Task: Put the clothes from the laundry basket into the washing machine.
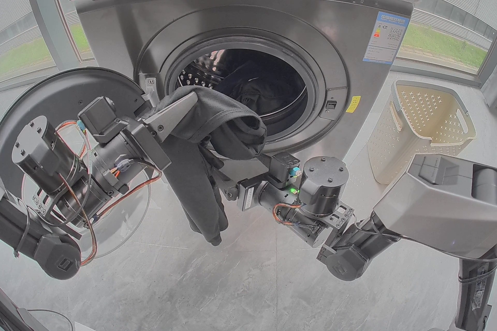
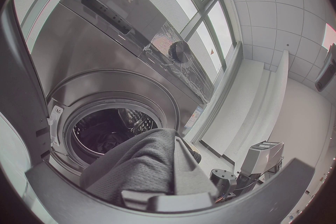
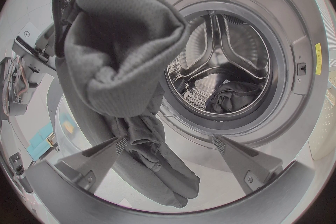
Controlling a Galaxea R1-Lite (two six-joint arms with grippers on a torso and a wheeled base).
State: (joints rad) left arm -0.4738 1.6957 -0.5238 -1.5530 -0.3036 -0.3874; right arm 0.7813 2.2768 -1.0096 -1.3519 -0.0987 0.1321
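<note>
Grey garment (image 1: 228, 125) hangs before washing machine (image 1: 331, 53) opening, pinched in left gripper (image 1: 187, 105). Right gripper (image 3: 168, 140) spread, just below opening. Dark clothes (image 3: 231, 97) in drum (image 3: 224, 53). Next move likely needs garment gripped by right gripper, then released by left.

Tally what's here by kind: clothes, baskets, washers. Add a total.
Clothes: 2, the grey garment hanging at the door and the dark bundle inside the washer, counted as one
Basket: 1
Washer: 1
Total: 4
</note>
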